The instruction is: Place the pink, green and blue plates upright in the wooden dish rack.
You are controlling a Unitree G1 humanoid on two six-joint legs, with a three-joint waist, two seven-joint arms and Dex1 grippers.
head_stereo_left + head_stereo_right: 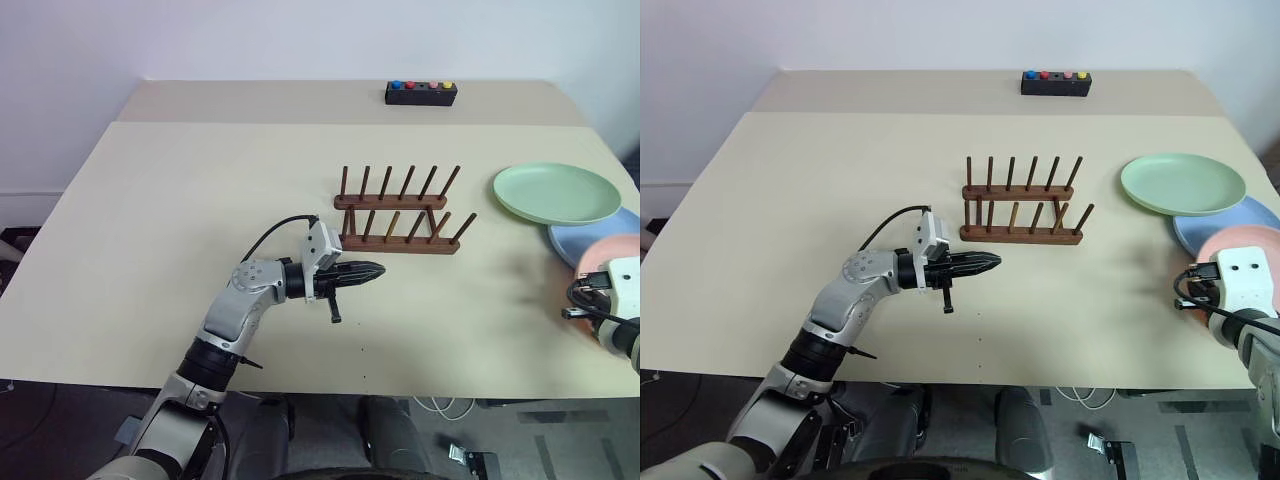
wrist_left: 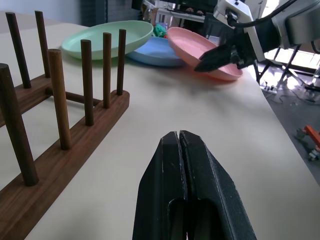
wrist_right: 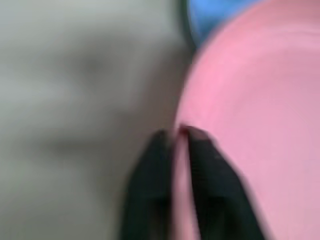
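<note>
The wooden dish rack [image 1: 400, 212] stands empty at mid-table. To its right lie the three plates, overlapping: the green plate [image 1: 556, 193] farthest back, the blue plate [image 1: 570, 240] partly under it, and the pink plate [image 1: 1250, 238] nearest the front. My right gripper [image 3: 175, 132] is at the pink plate's near-left rim, its two black fingers shut on either side of that edge. Seen from the left wrist, the pink plate [image 2: 200, 47] looks tilted, with the right gripper [image 2: 200, 67] at its rim. My left gripper [image 1: 378, 268] is shut on nothing, pointing right, just in front of the rack's left end.
A small black box with coloured buttons [image 1: 421, 93] sits at the table's far edge. The beige table [image 1: 150, 250] stretches wide to the left of the rack. The plates lie close to the table's right edge.
</note>
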